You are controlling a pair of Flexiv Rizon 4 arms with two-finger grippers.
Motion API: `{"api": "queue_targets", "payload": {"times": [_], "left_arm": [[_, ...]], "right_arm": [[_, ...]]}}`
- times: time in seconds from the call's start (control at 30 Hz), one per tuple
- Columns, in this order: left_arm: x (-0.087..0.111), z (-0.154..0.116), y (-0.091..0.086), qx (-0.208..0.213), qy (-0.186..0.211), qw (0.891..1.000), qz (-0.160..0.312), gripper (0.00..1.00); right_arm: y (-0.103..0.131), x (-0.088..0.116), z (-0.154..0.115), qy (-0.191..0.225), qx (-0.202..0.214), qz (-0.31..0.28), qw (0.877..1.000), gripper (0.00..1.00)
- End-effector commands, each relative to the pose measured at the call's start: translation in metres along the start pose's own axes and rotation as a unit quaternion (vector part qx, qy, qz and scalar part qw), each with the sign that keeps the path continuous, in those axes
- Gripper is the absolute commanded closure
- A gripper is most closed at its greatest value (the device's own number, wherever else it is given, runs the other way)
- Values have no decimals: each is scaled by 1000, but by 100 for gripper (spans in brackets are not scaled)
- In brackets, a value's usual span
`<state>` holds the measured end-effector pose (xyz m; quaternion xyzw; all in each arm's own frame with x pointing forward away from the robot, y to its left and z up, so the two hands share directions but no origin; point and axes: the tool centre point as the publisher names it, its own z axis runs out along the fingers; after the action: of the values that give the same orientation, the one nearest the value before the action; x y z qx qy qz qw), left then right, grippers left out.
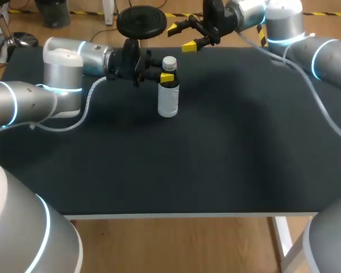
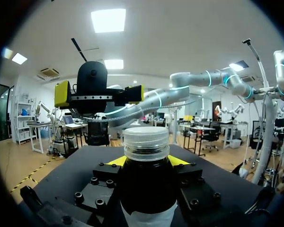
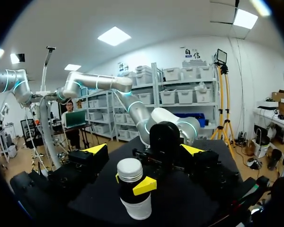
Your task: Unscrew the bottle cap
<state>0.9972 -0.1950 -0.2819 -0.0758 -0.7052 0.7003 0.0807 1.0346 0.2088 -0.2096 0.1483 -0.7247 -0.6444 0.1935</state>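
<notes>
— My left claw (image 1: 168, 78) is clamped on the bottle (image 1: 168, 101), one yellow tip on each side just below the neck.
— Why grip it there?
— I judge it keeps the body from turning while leaving the pale cap (image 1: 169, 61) bare on top. The bottle stands upright on the table (image 1: 227, 148), toward its far side.
— And your right claw (image 1: 182, 37)?
— Spread wide and holding nothing. It hangs beyond the bottle, higher than the cap and apart from it. Its gap faces the cap, so it seems placed to come in and take hold.
— Is the cap on?
— Yes, seated on the neck. I'd say the unscrewing is not yet begun.
</notes>
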Motion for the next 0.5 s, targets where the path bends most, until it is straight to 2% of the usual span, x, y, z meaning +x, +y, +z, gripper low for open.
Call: {"api": "queue_targets", "payload": {"times": [0.03, 0.5], "left_arm": [[0, 0, 0, -1, 0, 1000, 0, 100], [0, 0, 0, -1, 0, 1000, 0, 100]], "right_arm": [[7, 12, 5, -365, 35, 13, 930, 0], [1, 9, 6, -374, 32, 18, 927, 0]]}}
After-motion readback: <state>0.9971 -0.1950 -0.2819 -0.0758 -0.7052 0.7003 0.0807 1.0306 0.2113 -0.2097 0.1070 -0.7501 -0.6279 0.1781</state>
